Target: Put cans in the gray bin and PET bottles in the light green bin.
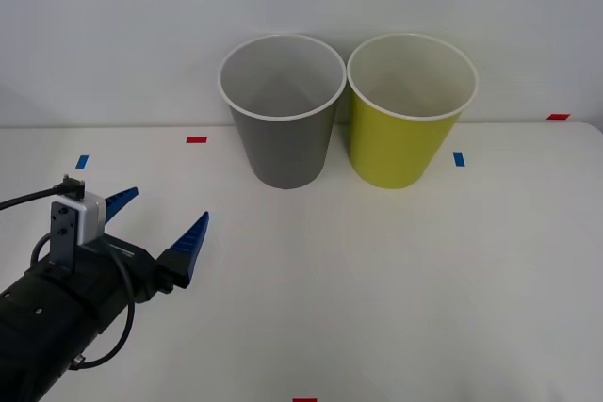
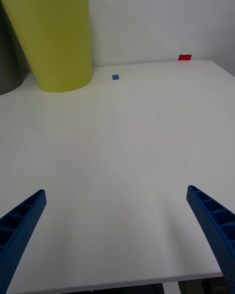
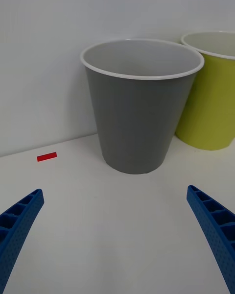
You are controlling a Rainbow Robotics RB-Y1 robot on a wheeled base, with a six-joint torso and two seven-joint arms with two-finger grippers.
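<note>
Bright, even light falls on the white desk (image 1: pixel 396 289); shadows are faint and soft, focus sharp, no glare.

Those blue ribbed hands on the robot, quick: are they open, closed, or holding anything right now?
Left hand: open, holding nothing, high over the white table, facing the tall gray round bin.
Right hand: open, holding nothing, over the table.

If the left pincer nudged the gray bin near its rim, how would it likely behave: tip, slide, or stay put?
The tall tapered gray plastic bin narrows to a small base, so a push near its white rim would probably tip it rather than slide it. It looks thin-walled, so likely light. The yellow-green tapered bin stands close beside it and might catch it. The open left pincer is well short of it.
</note>
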